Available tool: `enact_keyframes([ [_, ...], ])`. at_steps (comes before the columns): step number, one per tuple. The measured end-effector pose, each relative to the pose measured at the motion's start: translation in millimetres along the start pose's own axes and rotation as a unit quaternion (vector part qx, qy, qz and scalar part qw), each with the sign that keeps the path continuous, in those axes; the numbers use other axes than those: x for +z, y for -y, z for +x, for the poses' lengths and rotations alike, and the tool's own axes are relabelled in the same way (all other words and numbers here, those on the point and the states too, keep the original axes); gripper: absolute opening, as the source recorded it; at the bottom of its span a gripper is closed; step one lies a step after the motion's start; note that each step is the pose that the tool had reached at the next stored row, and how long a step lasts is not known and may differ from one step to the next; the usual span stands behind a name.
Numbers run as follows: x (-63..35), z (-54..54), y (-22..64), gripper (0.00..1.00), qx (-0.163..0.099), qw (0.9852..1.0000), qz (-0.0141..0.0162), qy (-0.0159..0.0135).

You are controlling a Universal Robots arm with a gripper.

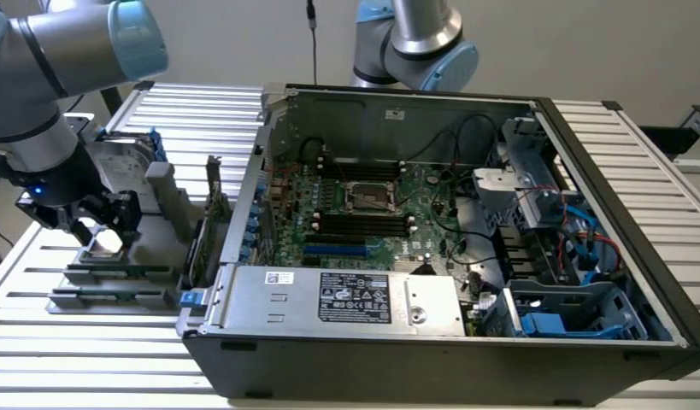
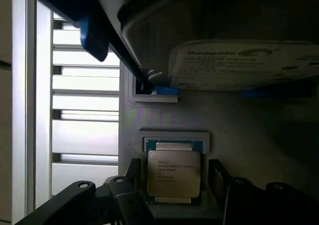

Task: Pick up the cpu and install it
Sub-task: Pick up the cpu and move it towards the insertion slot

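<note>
The cpu is a small flat square chip with a silvery top, lying in a shallow grey holder on the parts stand. My gripper hangs right over it, open, with one dark finger on each side of the chip and a gap between them and its edges. In the exterior view the gripper is low over the cpu at the exterior view's left, outside the computer case. The motherboard's empty cpu socket sits in the middle of the open case.
A silver hard drive with blue frame stands just behind the cpu holder. Dark memory sticks lie in slots on the grey stand. The slatted metal table surrounds everything. A second robot arm rises behind the case.
</note>
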State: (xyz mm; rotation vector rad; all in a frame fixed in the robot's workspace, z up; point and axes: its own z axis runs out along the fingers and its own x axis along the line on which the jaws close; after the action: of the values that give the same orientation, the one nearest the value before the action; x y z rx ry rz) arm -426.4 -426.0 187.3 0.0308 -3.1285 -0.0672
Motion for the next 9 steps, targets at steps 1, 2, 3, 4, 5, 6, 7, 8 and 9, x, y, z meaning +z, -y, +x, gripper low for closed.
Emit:
enact_keyframes([
  [1,0.1,0.0,0.0,0.65,0.000,1.0000,0.0000,0.0000],
  [2,0.2,0.0,0.0,0.65,0.000,1.0000,0.0000,0.0000],
  [3,0.3,0.0,0.0,0.65,0.000,1.0000,0.0000,0.0000],
  [4,0.4,0.0,-0.1,0.65,0.000,1.0000,0.0000,0.0000],
  [5,0.4,0.0,-0.1,0.65,0.000,1.0000,0.0000,0.0000],
  [6,0.5,0.0,-0.1,0.65,0.000,1.0000,0.0000,0.0000],
  [7,0.5,0.0,-0.1,0.63,0.000,1.0000,0.0000,0.0000],
  [8,0.5,0.0,-0.1,0.63,0.000,1.0000,0.0000,0.0000],
  [9,0.5,0.0,-0.1,0.63,0.000,1.0000,0.0000,0.0000],
])
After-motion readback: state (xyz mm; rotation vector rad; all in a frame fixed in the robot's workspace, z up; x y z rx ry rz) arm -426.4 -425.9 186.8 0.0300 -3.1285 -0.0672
